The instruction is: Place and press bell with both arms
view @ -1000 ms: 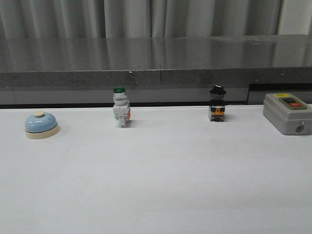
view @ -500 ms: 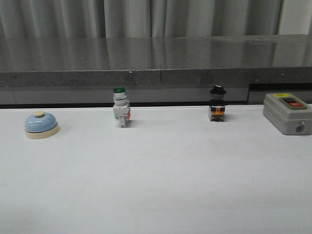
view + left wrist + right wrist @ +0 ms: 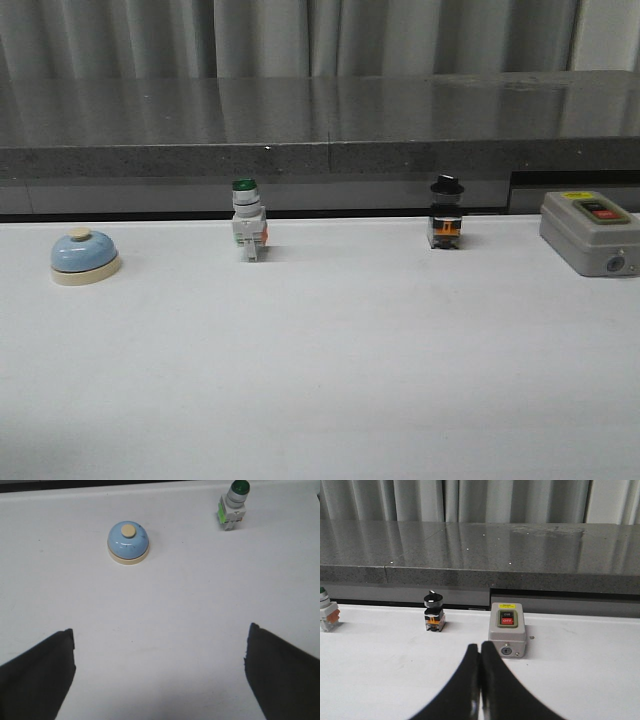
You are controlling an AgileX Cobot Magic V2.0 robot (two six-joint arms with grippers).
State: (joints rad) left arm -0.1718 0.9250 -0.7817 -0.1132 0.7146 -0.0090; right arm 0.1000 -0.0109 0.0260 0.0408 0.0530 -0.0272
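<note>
The light-blue bell [image 3: 85,256] with a cream base and button sits on the white table at the far left. It also shows in the left wrist view [image 3: 128,542], ahead of my left gripper [image 3: 160,640] and a little to one side. The left gripper is wide open and empty, well short of the bell. My right gripper [image 3: 480,647] is shut and empty, well above the table, pointing at the grey switch box [image 3: 507,628]. Neither arm shows in the front view.
A green-capped white push-button switch [image 3: 246,220] stands left of centre at the back. A black-knobbed switch [image 3: 446,213] stands right of centre. The grey ON/OFF box [image 3: 589,232] is at the far right. A dark stone ledge [image 3: 320,140] runs behind the table.
</note>
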